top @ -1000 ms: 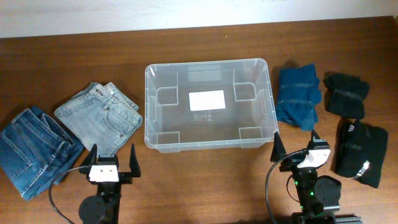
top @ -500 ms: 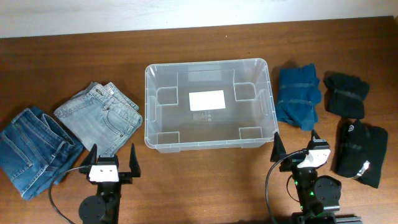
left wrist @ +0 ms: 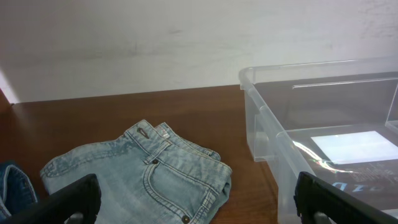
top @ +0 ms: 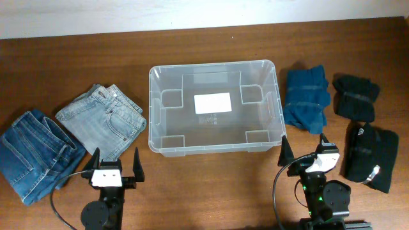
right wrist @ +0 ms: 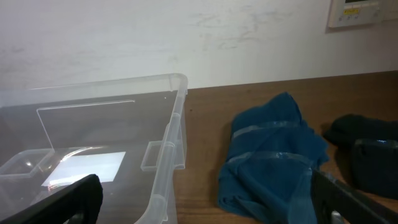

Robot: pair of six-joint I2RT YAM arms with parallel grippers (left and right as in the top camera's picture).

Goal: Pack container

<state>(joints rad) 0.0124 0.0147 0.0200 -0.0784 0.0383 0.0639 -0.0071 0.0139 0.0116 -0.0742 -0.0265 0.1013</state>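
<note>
The clear plastic container sits at the table's middle, empty, with a white label on its base. It shows in the left wrist view and the right wrist view. Light-blue folded jeans and dark-blue jeans lie to its left; the light jeans show in the left wrist view. A blue garment lies to its right, also in the right wrist view. My left gripper is open and empty near the front edge. My right gripper is open and empty by the container's front right corner.
Two black folded garments lie at the far right, one small and one larger with a white tag. A white wall runs behind the table, with a wall panel at upper right.
</note>
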